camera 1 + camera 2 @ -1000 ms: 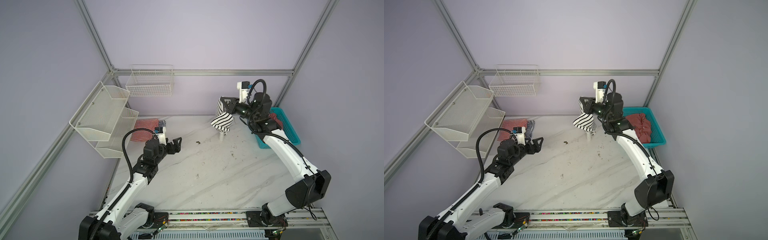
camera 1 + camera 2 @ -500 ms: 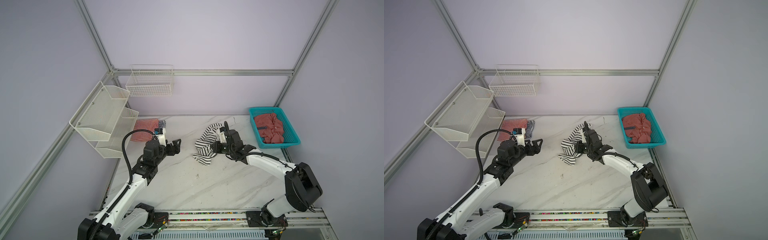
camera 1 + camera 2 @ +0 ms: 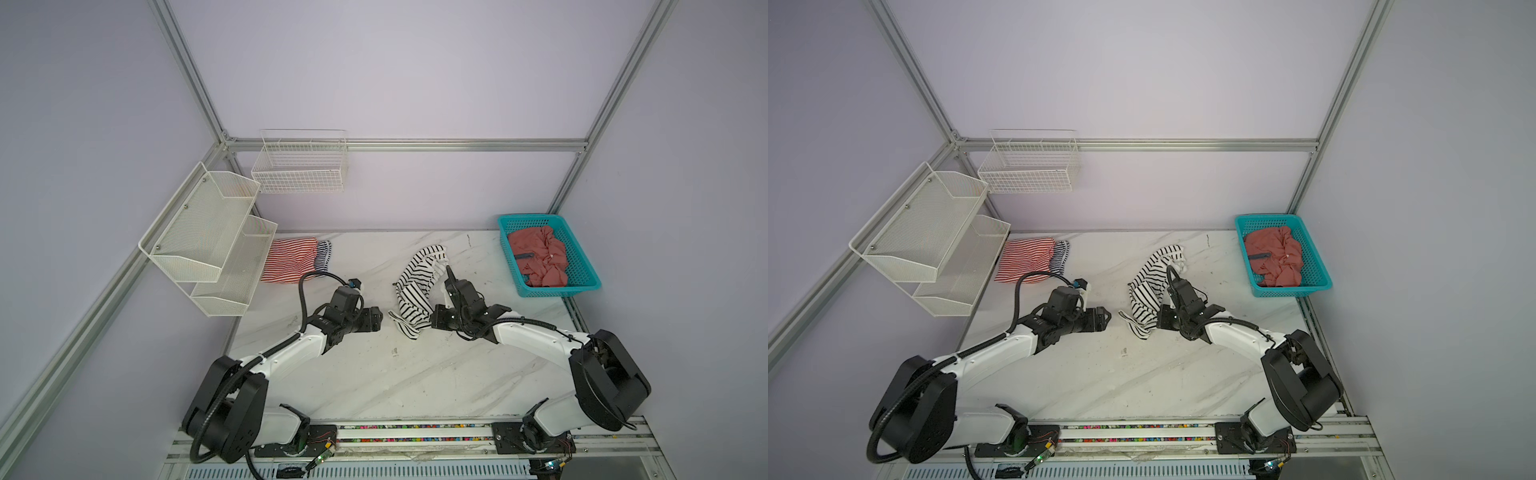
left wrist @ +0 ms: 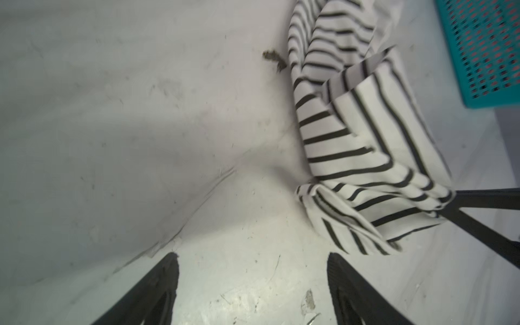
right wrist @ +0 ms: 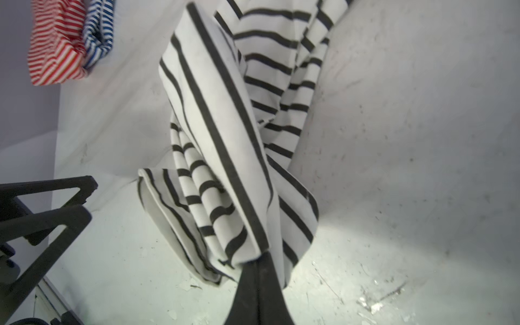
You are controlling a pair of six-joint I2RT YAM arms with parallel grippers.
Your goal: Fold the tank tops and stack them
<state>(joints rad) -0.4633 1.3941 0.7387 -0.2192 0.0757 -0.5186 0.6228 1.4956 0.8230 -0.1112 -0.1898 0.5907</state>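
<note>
Right wrist view showed my right gripper shut on the black-striped tank top, lowered from high onto the table middle; my open, empty left gripper had come beside it for spreading.

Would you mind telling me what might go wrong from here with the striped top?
The black-striped tank top trails bunched and twisted from the shut right gripper, so the open left gripper may pinch several layers at once. The grip is near the cloth's edge and might slip. The grippers are close and could collide.
</note>
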